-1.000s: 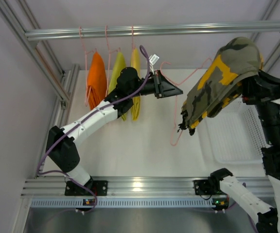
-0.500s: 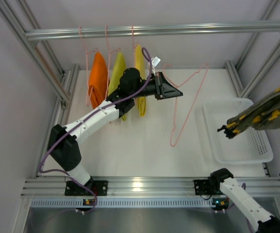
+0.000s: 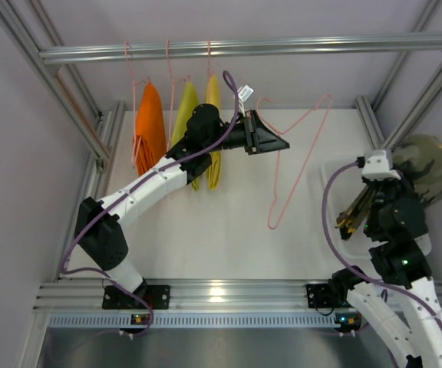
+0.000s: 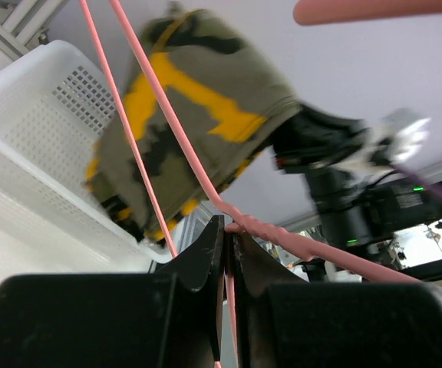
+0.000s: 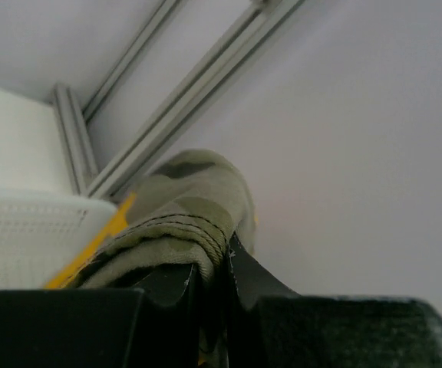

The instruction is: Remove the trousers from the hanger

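Note:
The camouflage trousers (image 3: 424, 165) are off the hanger and bunched at the right, above the white basket; they also show in the left wrist view (image 4: 194, 115) and the right wrist view (image 5: 179, 211). My right gripper (image 5: 219, 264) is shut on a fold of them; in the top view it is hidden behind the arm and cloth. The bare pink wire hanger (image 3: 298, 165) hangs over the table's middle. My left gripper (image 3: 278, 144) is shut on the hanger's wire near its twisted neck (image 4: 263, 230).
A white perforated basket (image 3: 334, 192) stands at the right of the table, also in the left wrist view (image 4: 44, 115). Three pink hangers with an orange (image 3: 150, 126), a lime (image 3: 184, 103) and a yellow garment (image 3: 214, 100) hang from the metal rail (image 3: 252, 47) at the back.
My right arm has swung the trousers from beside the hanger off to the right, then back in above the basket. The left gripper and hanger have barely moved.

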Action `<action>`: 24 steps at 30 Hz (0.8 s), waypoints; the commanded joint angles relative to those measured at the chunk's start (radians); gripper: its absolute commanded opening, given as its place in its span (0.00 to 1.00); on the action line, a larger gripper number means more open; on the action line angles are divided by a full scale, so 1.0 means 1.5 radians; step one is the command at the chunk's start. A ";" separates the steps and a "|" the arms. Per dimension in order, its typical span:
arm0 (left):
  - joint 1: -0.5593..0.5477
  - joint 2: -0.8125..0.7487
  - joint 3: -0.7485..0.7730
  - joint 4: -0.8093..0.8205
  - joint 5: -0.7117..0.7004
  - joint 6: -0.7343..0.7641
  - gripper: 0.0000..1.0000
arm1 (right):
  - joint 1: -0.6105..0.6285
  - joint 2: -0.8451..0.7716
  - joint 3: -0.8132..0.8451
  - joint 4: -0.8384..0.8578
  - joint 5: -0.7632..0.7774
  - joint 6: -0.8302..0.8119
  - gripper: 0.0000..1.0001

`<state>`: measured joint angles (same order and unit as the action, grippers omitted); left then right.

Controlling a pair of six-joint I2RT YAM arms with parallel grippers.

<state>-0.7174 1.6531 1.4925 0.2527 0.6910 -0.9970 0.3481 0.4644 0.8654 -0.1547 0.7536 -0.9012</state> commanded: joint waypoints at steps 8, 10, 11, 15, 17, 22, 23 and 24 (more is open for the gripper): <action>0.024 -0.051 0.015 0.025 0.008 -0.002 0.00 | -0.065 -0.036 -0.270 0.043 -0.056 0.128 0.01; 0.024 -0.054 0.006 0.026 0.008 -0.001 0.00 | -0.093 -0.043 -0.270 0.008 -0.092 0.169 0.18; 0.024 -0.056 0.004 0.026 0.006 0.000 0.00 | -0.102 -0.051 -0.263 -0.016 -0.137 0.177 0.27; 0.024 -0.060 -0.004 0.001 -0.004 0.027 0.00 | -0.115 -0.086 -0.194 -0.154 -0.218 0.243 0.72; 0.023 -0.067 -0.004 -0.011 -0.003 0.047 0.00 | -0.115 -0.118 -0.131 -0.184 -0.269 0.261 0.82; 0.017 -0.090 0.021 -0.054 -0.015 0.095 0.00 | -0.115 -0.188 -0.020 -0.215 -0.396 0.318 0.94; 0.014 -0.095 0.022 -0.065 -0.027 0.107 0.00 | -0.115 -0.187 0.023 -0.215 -0.437 0.333 0.91; 0.011 -0.101 0.025 -0.106 -0.066 0.116 0.00 | -0.114 -0.179 0.050 -0.216 -0.460 0.371 0.86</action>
<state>-0.6880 1.5726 1.4891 0.1577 0.6670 -0.8986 0.1848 0.2035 0.8162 -0.4568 0.2539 -0.4751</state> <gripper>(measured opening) 0.090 0.884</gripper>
